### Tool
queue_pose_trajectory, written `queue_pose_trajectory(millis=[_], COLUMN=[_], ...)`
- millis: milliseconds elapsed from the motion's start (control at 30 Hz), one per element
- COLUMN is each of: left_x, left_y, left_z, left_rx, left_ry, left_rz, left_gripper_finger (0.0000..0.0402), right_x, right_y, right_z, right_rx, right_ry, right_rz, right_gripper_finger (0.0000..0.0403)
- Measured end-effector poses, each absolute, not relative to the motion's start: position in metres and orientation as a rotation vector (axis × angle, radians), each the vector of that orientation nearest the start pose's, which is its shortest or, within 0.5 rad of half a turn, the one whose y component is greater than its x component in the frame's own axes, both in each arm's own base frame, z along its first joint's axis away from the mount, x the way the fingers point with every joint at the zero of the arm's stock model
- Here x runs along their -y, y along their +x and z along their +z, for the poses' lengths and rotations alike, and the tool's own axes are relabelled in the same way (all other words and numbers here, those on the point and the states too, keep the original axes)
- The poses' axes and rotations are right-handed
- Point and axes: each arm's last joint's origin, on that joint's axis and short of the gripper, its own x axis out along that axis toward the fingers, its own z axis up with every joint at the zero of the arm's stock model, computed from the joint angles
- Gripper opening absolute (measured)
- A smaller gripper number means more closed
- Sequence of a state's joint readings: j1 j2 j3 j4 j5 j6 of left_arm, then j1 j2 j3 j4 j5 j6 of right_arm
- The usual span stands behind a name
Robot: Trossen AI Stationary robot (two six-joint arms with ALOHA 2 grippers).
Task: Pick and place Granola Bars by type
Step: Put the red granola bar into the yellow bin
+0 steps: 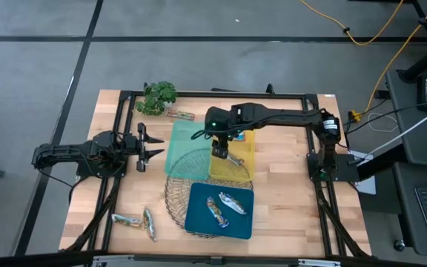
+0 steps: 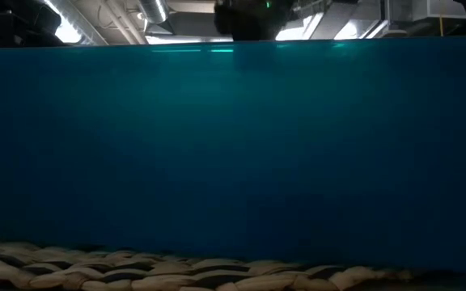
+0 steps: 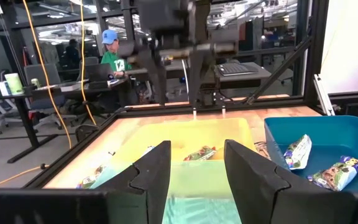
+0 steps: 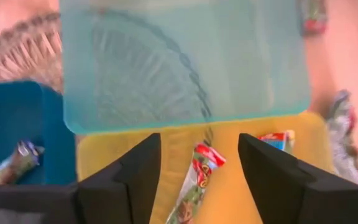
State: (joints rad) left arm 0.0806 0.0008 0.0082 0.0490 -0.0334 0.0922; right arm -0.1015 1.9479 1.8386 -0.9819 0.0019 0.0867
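Observation:
My right gripper (image 1: 219, 150) (image 4: 199, 168) hangs open above the yellow tray (image 1: 245, 172), touching nothing. Below it a red-and-green granola bar (image 4: 196, 180) (image 1: 233, 159) lies flat on the tray floor, and a second bar (image 4: 277, 138) lies near the tray's far corner. Two bars (image 1: 216, 210) (image 1: 233, 202) lie in the blue tray (image 1: 199, 222). Two more bars (image 1: 127, 219) (image 1: 150, 225) rest on the table at the near left, and one (image 1: 180, 115) lies by the plant. My left gripper (image 1: 151, 143) (image 3: 197, 180) waits open at the left.
A translucent teal tray (image 1: 185, 144) sits left of the yellow one, partly over a woven mat (image 1: 180, 194). A green plant (image 1: 157, 96) stands at the far left. The blue tray's wall (image 2: 233, 153) fills the low view. People sit at desks beyond the table (image 3: 107, 53).

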Motion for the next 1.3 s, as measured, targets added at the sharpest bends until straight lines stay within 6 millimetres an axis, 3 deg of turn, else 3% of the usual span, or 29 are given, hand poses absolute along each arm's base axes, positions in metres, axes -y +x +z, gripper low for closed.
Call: queue_pose_trajectory(millis=[167, 333, 467, 667, 800, 933, 1100, 1300], left_x=[-0.009, -0.009, -0.009, -0.009, -0.009, -0.009, -0.009, -0.009], left_y=[0.097, 0.097, 0.097, 0.097, 0.097, 0.097, 0.097, 0.097], left_z=[0.171, 0.171, 0.171, 0.171, 0.171, 0.171, 0.171, 0.171], left_rx=[0.050, 0.050, 0.050, 0.050, 0.051, 0.055, 0.058, 0.057], left_ry=[0.093, 0.093, 0.093, 0.092, 0.080, 0.020, -0.014, -0.013], left_rz=[0.126, 0.141, 0.141, 0.136, 0.135, 0.133, 0.132, 0.132], left_gripper_finger=[0.0143, 0.0143, 0.0143, 0.0143, 0.0143, 0.0143, 0.0143, 0.0143], right_x=[0.029, 0.017, 0.012, 0.011, 0.010, 0.008, 0.005, 0.003], right_y=[0.393, 0.360, 0.327, 0.266, 0.222, 0.179, 0.138, 0.106], right_z=[0.330, 0.365, 0.391, 0.405, 0.393, 0.367, 0.316, 0.254], right_rx=[-1.003, -0.921, -0.807, -0.584, -0.405, -0.230, -0.060, 0.082], right_ry=[0.095, 0.090, 0.082, 0.075, 0.057, 0.070, 0.134, 0.208], right_rz=[-0.199, -0.203, -0.184, -0.189, -0.156, -0.122, -0.066, -0.026], right_gripper_finger=[0.0204, 0.0197, 0.0191, 0.0180, 0.0177, 0.0177, 0.0177, 0.0177])
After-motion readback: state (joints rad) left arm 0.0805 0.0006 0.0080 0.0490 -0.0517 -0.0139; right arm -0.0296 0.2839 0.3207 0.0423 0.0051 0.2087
